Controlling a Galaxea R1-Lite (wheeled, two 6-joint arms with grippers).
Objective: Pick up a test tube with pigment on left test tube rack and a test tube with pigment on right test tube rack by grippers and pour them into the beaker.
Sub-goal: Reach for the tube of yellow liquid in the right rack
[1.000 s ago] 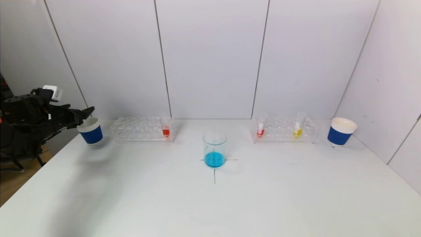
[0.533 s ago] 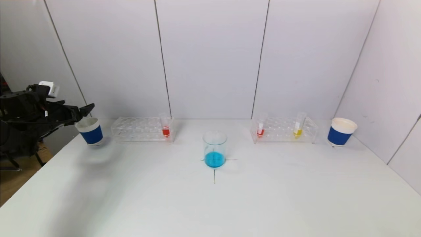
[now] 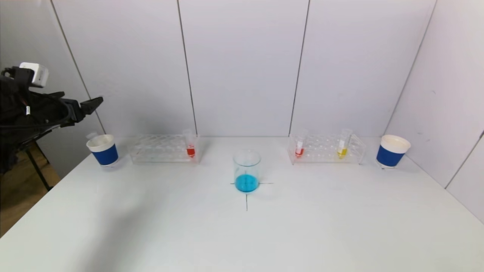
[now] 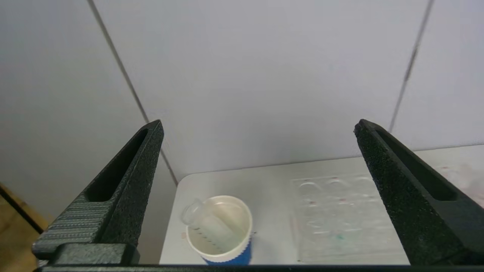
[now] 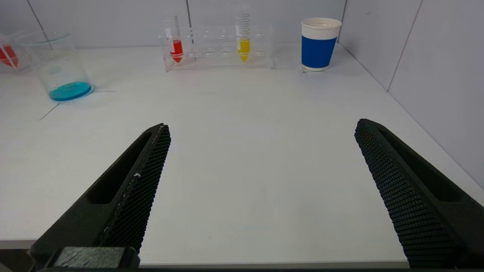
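Left end effector [image 3: 89,105] spread wide, empty, raised above the table's [image 3: 242,234] far left corner – over the left cup [image 3: 103,150], which holds an empty test tube [image 4: 206,226]. Right end effector [image 5: 261,151] also released, raised at the near edge. Beaker [image 3: 247,171] with blue liquid at table centre; left rack [image 3: 162,148] has one red tube [image 3: 190,144], right rack [image 3: 327,148] a red [image 3: 300,144] and a yellow tube [image 3: 343,143].

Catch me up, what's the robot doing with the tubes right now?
The left gripper is open and empty, up in the air above the left paper cup, which holds an empty test tube. The beaker at centre has blue liquid. One red tube stands in the left rack; a red tube and a yellow tube stand in the right rack. The right gripper hangs open over the table's near edge, holding nothing.
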